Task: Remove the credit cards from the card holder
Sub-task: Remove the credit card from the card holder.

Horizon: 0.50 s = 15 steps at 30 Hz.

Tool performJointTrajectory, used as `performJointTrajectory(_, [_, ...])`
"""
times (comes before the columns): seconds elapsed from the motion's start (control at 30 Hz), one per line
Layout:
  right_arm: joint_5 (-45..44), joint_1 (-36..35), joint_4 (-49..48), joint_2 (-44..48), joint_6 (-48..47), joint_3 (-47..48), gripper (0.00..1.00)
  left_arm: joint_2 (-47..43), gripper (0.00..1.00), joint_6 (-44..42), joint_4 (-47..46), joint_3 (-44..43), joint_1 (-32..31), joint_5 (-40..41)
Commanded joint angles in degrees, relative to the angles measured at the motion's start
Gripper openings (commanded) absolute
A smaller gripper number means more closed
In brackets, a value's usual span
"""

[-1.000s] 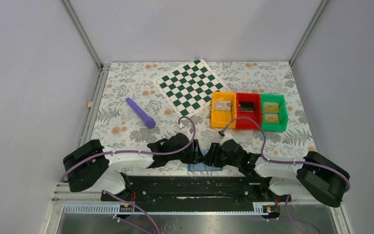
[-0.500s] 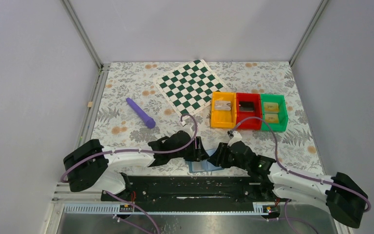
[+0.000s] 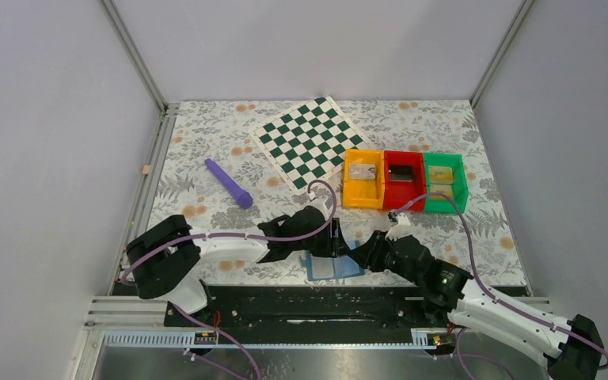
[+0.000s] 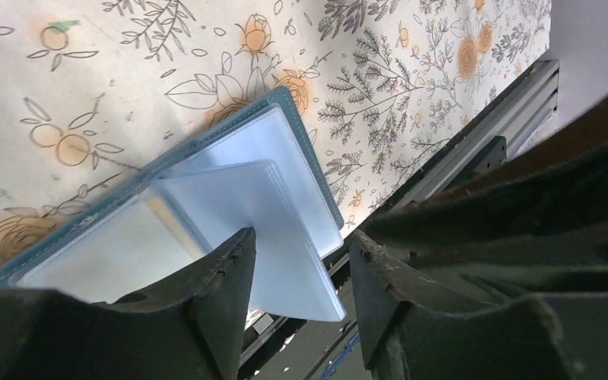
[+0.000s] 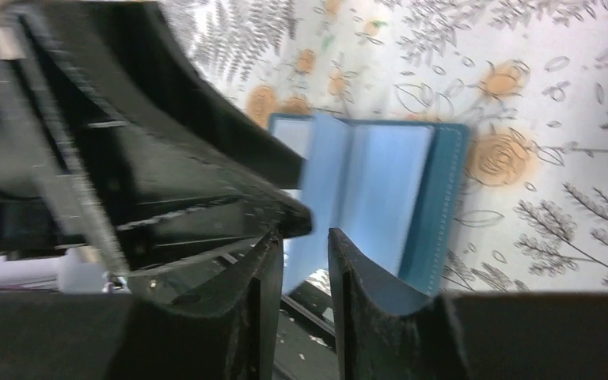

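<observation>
While card holder (image 3: 334,267) lies open on table (image 3: 206,134), left gripper (image 4: 301,245) fingers stand apart over it, one leaf between. At card holder's right edge, right gripper (image 5: 303,237): fingers nearly together about a leaf (clamped? cannot tell). Two credit cards (image 3: 441,191) well beyond card holder, in green bin (image 3: 445,207).

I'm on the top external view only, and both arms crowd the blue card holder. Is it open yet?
Observer: Yes. The left wrist view shows the card holder lying open, its clear sleeves fanned up.
Operator: Is the left tool gripping one?
Observer: No. The left tool is open; a loose sleeve only sits in the wide gap between its fingers.
Operator: And the right tool?
Observer: The right tool shows a narrow gap with an upright sleeve running into it. That view is blurred, so I cannot tell if it is clamped.
</observation>
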State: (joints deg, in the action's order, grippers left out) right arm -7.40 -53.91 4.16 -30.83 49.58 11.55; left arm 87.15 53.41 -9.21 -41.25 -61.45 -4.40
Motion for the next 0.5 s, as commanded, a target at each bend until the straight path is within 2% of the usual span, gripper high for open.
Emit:
performJointTrajectory(0.0, [2.31,-0.41,-6.39,3.77,-2.27,-1.68,0.33,3.53,0.47,0.05,-2.60,-5.26,-0.25,-2.75])
performJointTrajectory(0.23, [11.23,-0.41,-13.32,2.70,-5.26,-3.16,0.33,9.60,0.47,1.40,-1.08,-8.66,0.63,-3.37])
performJointTrajectory(0.47, [13.79,-0.41,-17.48,-6.69,-3.79,-3.75,0.33,9.20,0.47,0.69,0.96,-10.22,1.09,-2.67])
